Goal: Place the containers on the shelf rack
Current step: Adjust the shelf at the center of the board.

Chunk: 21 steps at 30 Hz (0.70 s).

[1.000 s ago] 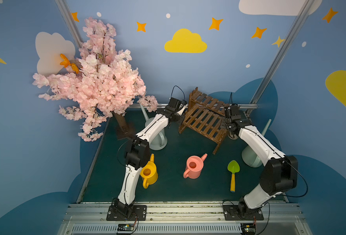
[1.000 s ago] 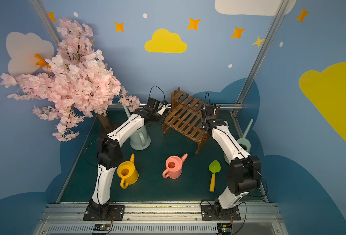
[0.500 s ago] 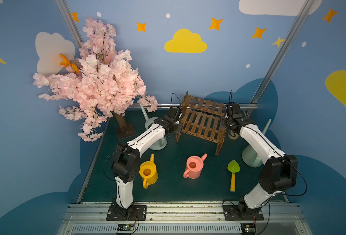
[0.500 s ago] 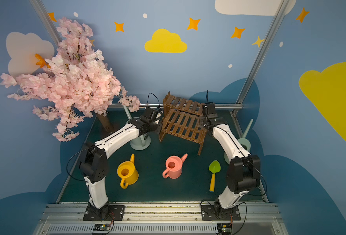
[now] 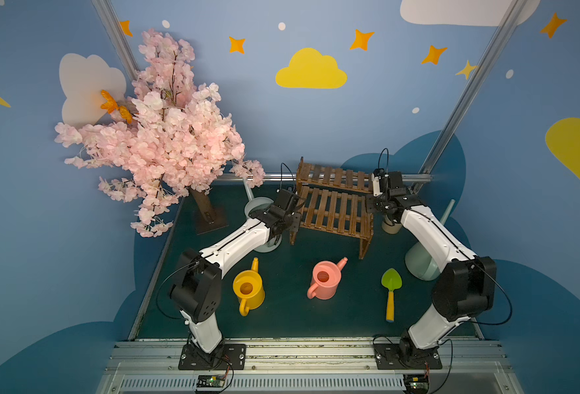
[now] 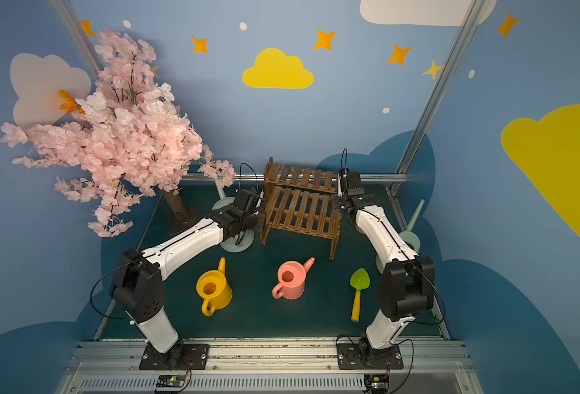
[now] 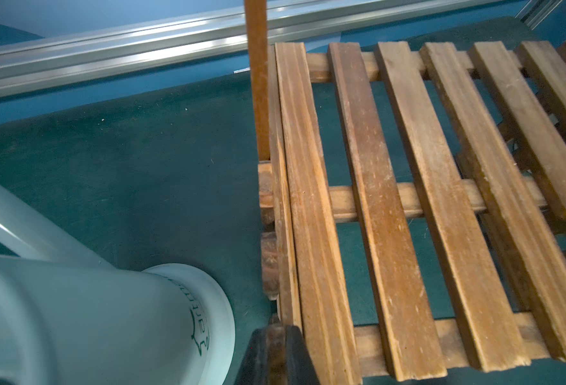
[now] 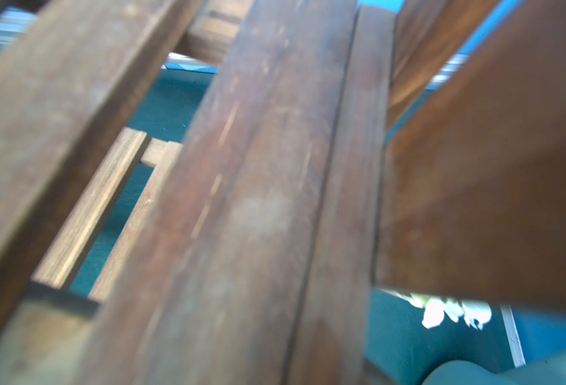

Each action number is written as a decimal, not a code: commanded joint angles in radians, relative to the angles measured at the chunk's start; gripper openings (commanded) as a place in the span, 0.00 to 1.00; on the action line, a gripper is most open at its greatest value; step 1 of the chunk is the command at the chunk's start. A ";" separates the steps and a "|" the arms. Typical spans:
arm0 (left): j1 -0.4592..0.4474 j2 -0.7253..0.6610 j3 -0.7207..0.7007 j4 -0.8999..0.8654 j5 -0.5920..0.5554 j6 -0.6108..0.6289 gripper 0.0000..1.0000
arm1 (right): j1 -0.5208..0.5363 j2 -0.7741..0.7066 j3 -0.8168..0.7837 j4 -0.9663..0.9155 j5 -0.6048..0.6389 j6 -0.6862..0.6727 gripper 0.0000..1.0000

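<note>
My left pincer [image 7: 275, 336] is pinching the left side rail of the shelf rack [image 5: 333, 211]. My right pincer [image 5: 371, 204] is pressed together at the rack's right end; I cannot tell whether wood sits between its tips. The rack stands at the back of the mat. The pale blue-grey can [image 5: 255, 207] is just beside its left end. The mint-green can [image 5: 418, 264] is by my right arm. The yellow can [image 5: 249, 290] and salmon-pink can [image 5: 326, 281] stand on the mat in front.

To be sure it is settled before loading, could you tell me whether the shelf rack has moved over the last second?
Yes. The shelf rack has swung from askew to nearly parallel with the rear rail, its left end coming forward.
</note>
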 commanded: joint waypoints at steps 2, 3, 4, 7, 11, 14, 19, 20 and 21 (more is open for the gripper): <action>-0.009 -0.030 -0.055 -0.122 0.038 0.000 0.02 | -0.002 0.072 0.018 0.022 -0.096 0.080 0.17; -0.014 -0.030 -0.061 -0.120 0.041 -0.003 0.02 | -0.001 0.077 0.021 0.024 -0.093 0.073 0.17; -0.016 -0.032 -0.068 -0.120 0.039 -0.006 0.02 | -0.002 0.081 0.028 0.024 -0.094 0.065 0.17; -0.020 -0.039 -0.093 -0.105 0.040 -0.013 0.03 | -0.003 0.094 0.045 0.027 -0.091 0.043 0.16; -0.026 -0.035 -0.099 -0.101 0.055 -0.019 0.02 | -0.012 0.101 0.047 0.056 -0.071 0.037 0.15; -0.027 -0.031 -0.098 -0.099 0.063 -0.022 0.02 | -0.026 0.109 0.052 0.079 -0.073 0.037 0.15; -0.027 -0.017 -0.080 -0.099 0.085 -0.018 0.06 | -0.047 0.142 0.078 0.110 -0.101 0.024 0.15; -0.028 -0.014 -0.075 -0.100 0.091 -0.018 0.07 | -0.049 0.149 0.085 0.111 -0.108 0.019 0.15; -0.028 -0.010 -0.071 -0.099 0.097 -0.019 0.08 | -0.052 0.158 0.091 0.111 -0.114 0.010 0.15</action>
